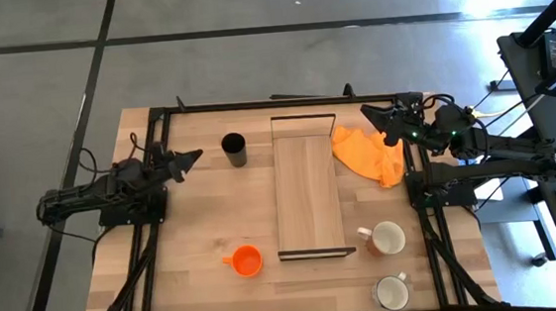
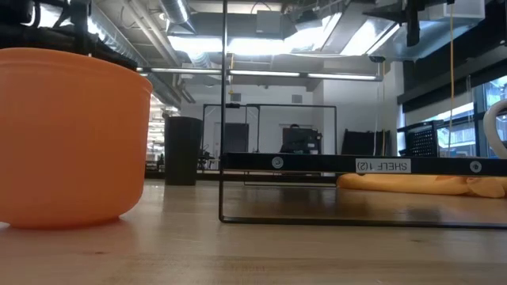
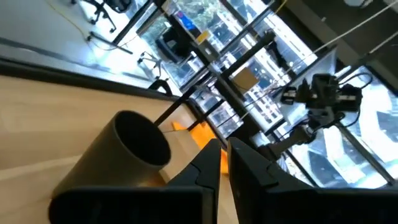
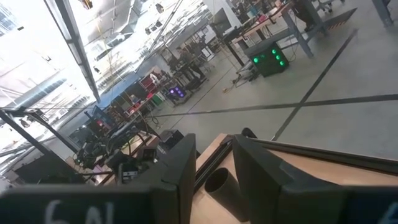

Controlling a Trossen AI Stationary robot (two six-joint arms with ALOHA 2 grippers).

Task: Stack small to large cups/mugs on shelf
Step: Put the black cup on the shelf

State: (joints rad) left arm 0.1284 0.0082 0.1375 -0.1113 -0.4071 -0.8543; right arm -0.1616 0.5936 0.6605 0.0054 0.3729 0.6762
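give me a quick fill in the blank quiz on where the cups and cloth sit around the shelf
1. The shelf holds ____ cups.
2. The orange cloth lies between the shelf and the ____ pincer.
3. The two white mugs share the shelf's ____ side with the cloth.
4. The left pincer points at the ____ tumbler.

Missing words: no; right; right; black

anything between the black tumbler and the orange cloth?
Yes. In the high view, the far end of the shelf lies between the black tumbler and the orange cloth, its black frame included.

Black tumbler (image 1: 234, 149), orange cup (image 1: 247, 261), two white mugs (image 1: 387, 237), light-wood shelf (image 1: 309, 195), orange cloth (image 1: 369, 154)
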